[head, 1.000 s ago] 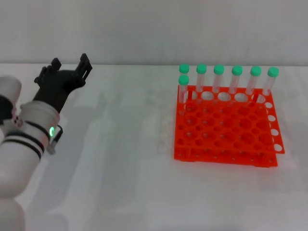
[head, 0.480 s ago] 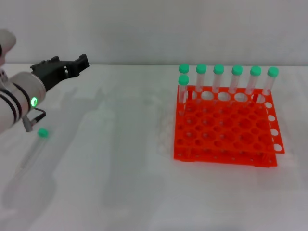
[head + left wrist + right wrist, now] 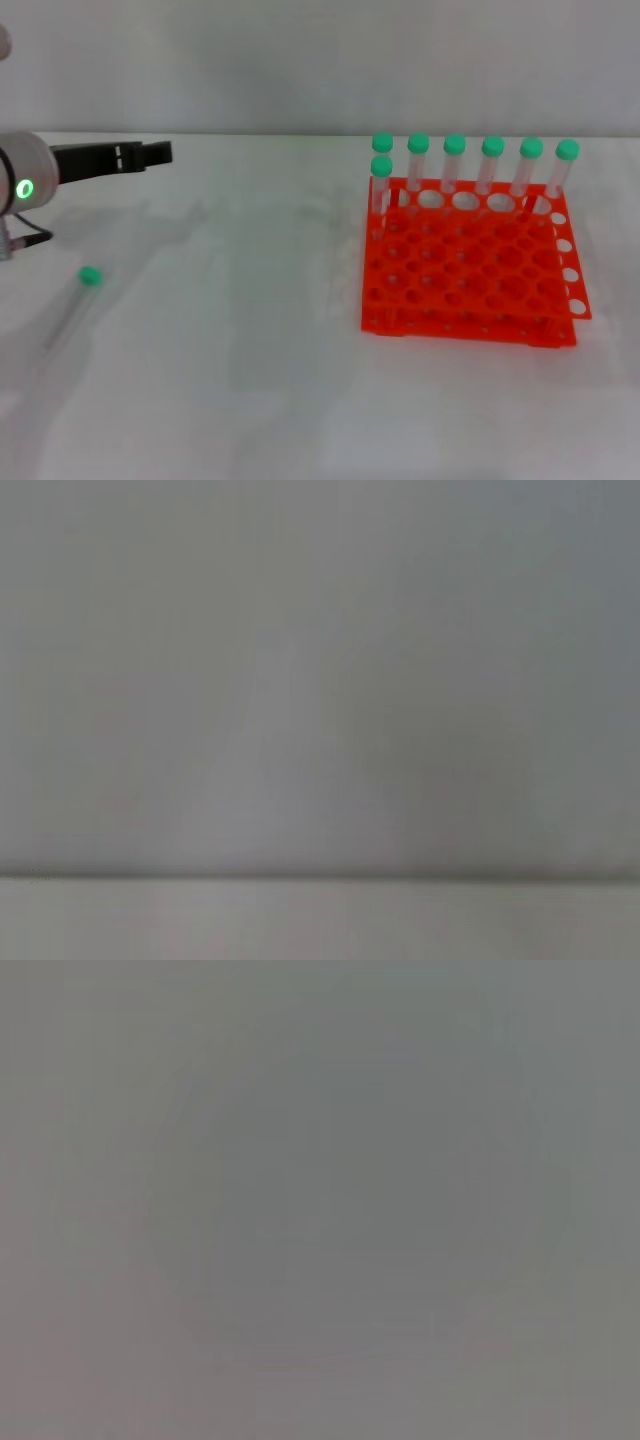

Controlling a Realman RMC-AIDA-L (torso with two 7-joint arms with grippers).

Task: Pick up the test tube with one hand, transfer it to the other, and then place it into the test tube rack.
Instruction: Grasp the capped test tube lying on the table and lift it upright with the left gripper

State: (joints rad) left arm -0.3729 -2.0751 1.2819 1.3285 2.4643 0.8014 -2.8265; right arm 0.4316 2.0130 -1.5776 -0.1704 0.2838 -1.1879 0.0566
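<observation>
The test tube (image 3: 68, 310) lies flat on the white table at the near left, its mint-green cap (image 3: 90, 275) pointing away from me. My left gripper (image 3: 165, 153) is open and holds nothing. It hovers above the table, behind and to the right of the tube, with its black fingers pointing toward the rack. The orange-red test tube rack (image 3: 470, 275) stands at the right. My right gripper is out of view. My right wrist view shows only blank grey; the left shows the wall meeting the table's edge.
Several capped tubes (image 3: 455, 165) stand upright along the rack's back row, and one more (image 3: 381, 185) stands just in front at its left end. A pale wall (image 3: 320, 60) rises behind the table's far edge.
My left arm has swung out to the left and turned its fingers level, uncovering the test tube that lay beneath it. The rack and its tubes have not moved.
</observation>
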